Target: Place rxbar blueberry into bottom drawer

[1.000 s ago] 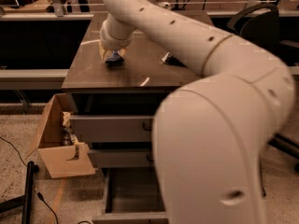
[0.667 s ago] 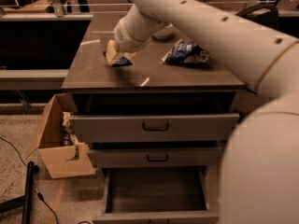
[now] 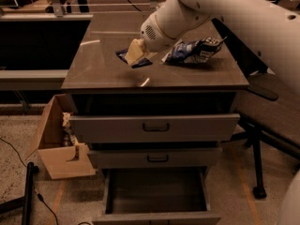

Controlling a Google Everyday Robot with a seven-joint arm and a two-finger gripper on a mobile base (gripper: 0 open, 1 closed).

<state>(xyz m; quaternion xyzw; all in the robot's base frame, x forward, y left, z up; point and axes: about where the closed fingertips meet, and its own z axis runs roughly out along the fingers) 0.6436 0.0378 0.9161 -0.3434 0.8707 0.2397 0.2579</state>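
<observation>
Rxbar blueberry (image 3: pixel 142 63), a small flat dark navy wrapper bar, is held in the gripper above the grey-brown metal cabinet top (image 3: pixel 103 71). It is over approx. mid-top, a bit toward the left edge and nearer the front edge than the back. Only its two ends show: one dark corner pokes out to the left and the other to the front-right, w/ the middle covered. Print on the wrapper is too faint to read.

The cream-coloured gripper (image 3: pixel 134 53) is raised with the bar, pointing at the top from the back-right. It is pressed together, pinching the bar.

Progress, as I judge it: early. The bar is lifted and is being carried. The bottom drawer (image 3: pixel 157 191), the lowest, deepest grey metal one, is pulled out under the front edge, and what shows of its inside is bare, so that part is ready. Left to do: carry past the front edge, lower, release into the drawer.

Other items:
- A crinkly blue-and-white chip bag (image 3: pixel 193 51) lies just right of the gripper, toward the right edge. It's not the target.
- The two shallower grey drawers w/ dark handles (image 3: pixel 154 127) sit a little way out.
- An open brown cardboard box (image 3: pixel 58 158) stands on the floor by the front-left corner.
- The white robot arm (image 3: pixel 225 8) comes in from the upper right.
</observation>
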